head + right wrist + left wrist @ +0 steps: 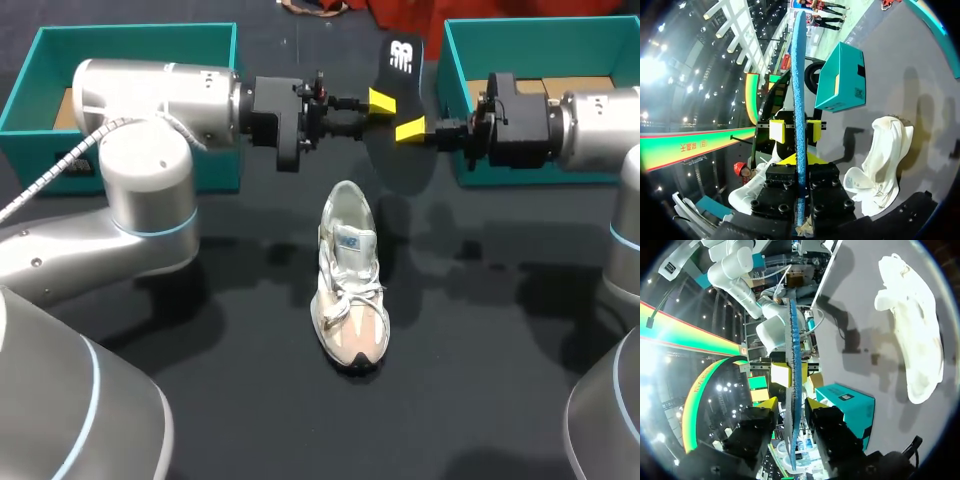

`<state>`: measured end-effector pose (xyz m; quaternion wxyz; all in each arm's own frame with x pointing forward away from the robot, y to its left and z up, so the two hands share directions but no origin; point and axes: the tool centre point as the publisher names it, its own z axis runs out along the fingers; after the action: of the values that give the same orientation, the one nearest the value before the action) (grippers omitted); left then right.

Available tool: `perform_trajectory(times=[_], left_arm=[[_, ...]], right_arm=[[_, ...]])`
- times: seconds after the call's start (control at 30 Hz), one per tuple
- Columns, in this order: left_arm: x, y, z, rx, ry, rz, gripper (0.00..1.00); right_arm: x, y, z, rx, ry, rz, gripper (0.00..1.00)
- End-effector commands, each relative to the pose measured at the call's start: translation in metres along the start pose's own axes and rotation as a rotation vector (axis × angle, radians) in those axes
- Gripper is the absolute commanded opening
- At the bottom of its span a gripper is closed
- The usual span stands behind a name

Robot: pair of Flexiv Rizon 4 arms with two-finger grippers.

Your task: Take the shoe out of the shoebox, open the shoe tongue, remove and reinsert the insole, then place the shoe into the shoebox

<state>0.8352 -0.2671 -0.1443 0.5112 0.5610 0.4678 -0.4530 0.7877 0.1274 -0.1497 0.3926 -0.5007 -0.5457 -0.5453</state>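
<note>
Head view: the insole (400, 70) is held clamped in the air by both the left gripper (381, 101) and the right gripper (411, 130) above the shoe (348, 280) (which lies on the table (480, 340)), so it could be twisted or dropped if one grip is loosened too early.

My left gripper (383, 100) and right gripper (411, 130) face each other (both level), each clamped on the insole (403, 55)

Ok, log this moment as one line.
stage: insole out of shoe | left claw: shut on insole | right claw: shut on insole | shoe: on table, outside both shoeboxes
</note>
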Motion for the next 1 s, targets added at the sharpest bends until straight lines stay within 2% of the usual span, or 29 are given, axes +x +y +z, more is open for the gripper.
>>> perform_trajectory(times=[0.03,0.1,0.13,0.5,0.53,0.6,0.73,0.87,0.93,1.0], left_arm=[[-0.01,-0.004,-0.038,0.0,0.114,-0.097,1.0],[-0.012,-0.002,-0.053,0.044,0.132,-0.223,1.0],[-0.013,-0.002,-0.06,0.064,0.173,-0.199,1.0],[-0.013,-0.002,-0.06,0.064,0.173,-0.199,1.0],[-0.014,-0.006,-0.055,0.0,0.201,-0.189,1.0],[-0.018,-0.012,-0.058,0.028,0.22,-0.316,1.0],[-0.02,-0.006,-0.072,-0.076,0.346,-0.553,1.0],[-0.016,-0.002,-0.094,-0.108,0.487,-0.815,1.0],[-0.016,-0.005,-0.106,-0.149,0.553,-0.813,1.0],[-0.016,-0.005,-0.106,-0.149,0.553,-0.813,1.0]], right_arm=[[0.0,-0.002,-0.003,-0.001,-0.002,-0.008,0.0],[0.0,-0.001,-0.004,0.002,-0.001,-0.013,0.0],[0.0,0.0,-0.005,0.001,0.004,-0.015,0.0],[0.0,0.002,-0.006,0.001,0.005,-0.012,0.0],[0.0,0.002,-0.006,0.001,0.005,-0.012,0.0],[-0.002,0.005,-0.006,0.005,0.001,-0.013,0.0],[-0.004,0.012,-0.003,0.057,0.004,-0.074,0.0],[-0.006,0.019,-0.002,0.073,0.01,-0.149,0.0],[-0.009,0.022,-0.001,0.072,0.014,-0.184,0.0],[-0.01,0.023,0.0,0.073,0.011,-0.199,0.0]])
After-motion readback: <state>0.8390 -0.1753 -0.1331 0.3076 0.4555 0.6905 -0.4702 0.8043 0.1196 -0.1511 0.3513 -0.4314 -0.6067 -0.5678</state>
